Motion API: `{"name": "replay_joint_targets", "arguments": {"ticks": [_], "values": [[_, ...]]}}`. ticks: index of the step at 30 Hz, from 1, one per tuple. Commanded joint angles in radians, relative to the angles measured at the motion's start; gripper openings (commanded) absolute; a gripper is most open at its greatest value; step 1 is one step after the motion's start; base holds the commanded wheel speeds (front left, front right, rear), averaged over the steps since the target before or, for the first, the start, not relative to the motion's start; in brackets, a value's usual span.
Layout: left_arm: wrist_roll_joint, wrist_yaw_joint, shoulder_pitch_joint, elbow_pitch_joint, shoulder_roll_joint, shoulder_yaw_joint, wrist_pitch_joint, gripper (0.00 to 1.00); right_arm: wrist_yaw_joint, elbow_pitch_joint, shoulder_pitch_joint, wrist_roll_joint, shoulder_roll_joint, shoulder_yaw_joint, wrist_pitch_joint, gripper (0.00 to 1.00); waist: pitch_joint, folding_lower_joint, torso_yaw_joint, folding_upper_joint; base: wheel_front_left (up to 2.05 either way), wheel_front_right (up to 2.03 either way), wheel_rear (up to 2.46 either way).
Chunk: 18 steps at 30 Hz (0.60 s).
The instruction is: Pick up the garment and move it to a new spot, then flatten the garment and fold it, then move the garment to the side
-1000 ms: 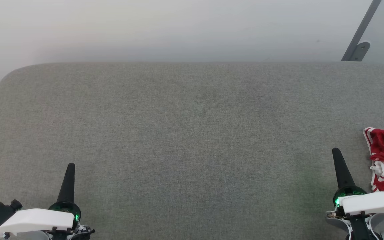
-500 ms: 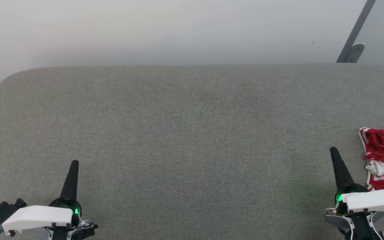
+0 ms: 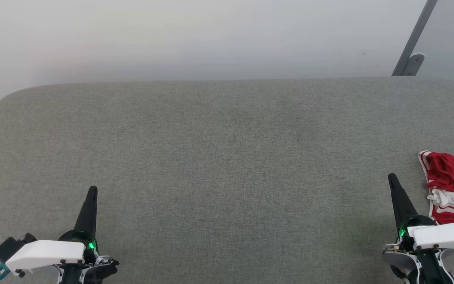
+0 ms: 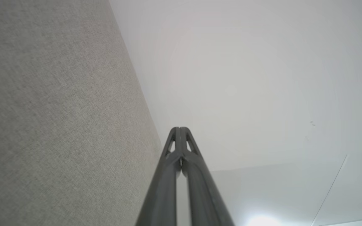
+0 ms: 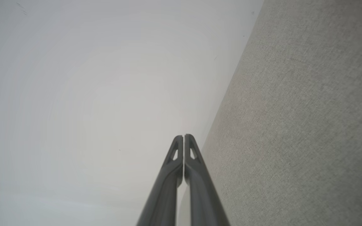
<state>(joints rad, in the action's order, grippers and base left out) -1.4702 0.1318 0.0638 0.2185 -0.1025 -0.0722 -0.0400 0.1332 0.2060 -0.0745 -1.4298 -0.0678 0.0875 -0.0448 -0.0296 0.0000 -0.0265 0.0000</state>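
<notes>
Dark left end effector (image 3: 92,191) and right end effector (image 3: 391,178) both sit pinched together, empty.

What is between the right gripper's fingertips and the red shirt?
Nothing but bare grey fabric surface, seen in the head view; the right gripper is shut and its tip stands clear of the shirt.

The tabletop (image 3: 227,157) spans the middle and lower part of the head view. The wall (image 3: 211,35) stands behind it along the top. A post (image 3: 412,43) leans at the upper right, beyond the tabletop's far edge. The garment (image 3: 449,177) lies on the tabletop at the right edge, cut off by the frame. The right gripper (image 3: 390,177) is at the lower right, just left of the garment. The left gripper (image 3: 92,191) is at the lower left, well apart from both.
</notes>
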Motion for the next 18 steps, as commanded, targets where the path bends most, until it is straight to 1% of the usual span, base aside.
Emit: {"name": "replay_joint_targets", "arguments": {"ticks": [1,18], "values": [[-0.02,-0.002,0.021,0.001,0.001,-0.007,-0.009,0.0,-0.002,0.003,-0.017,-0.029,-0.003,0.0,-0.01,0.0,0.002,0.0,0.002,0.0,0.0,0.0,0.0],[-0.108,-0.002,0.04,0.018,0.025,-0.019,-0.041,0.0,-0.002,0.026,-0.029,-0.138,0.0,0.002,-0.037,0.0,0.016,0.0,0.016,0.0,0.0,0.0,0.0]]}}
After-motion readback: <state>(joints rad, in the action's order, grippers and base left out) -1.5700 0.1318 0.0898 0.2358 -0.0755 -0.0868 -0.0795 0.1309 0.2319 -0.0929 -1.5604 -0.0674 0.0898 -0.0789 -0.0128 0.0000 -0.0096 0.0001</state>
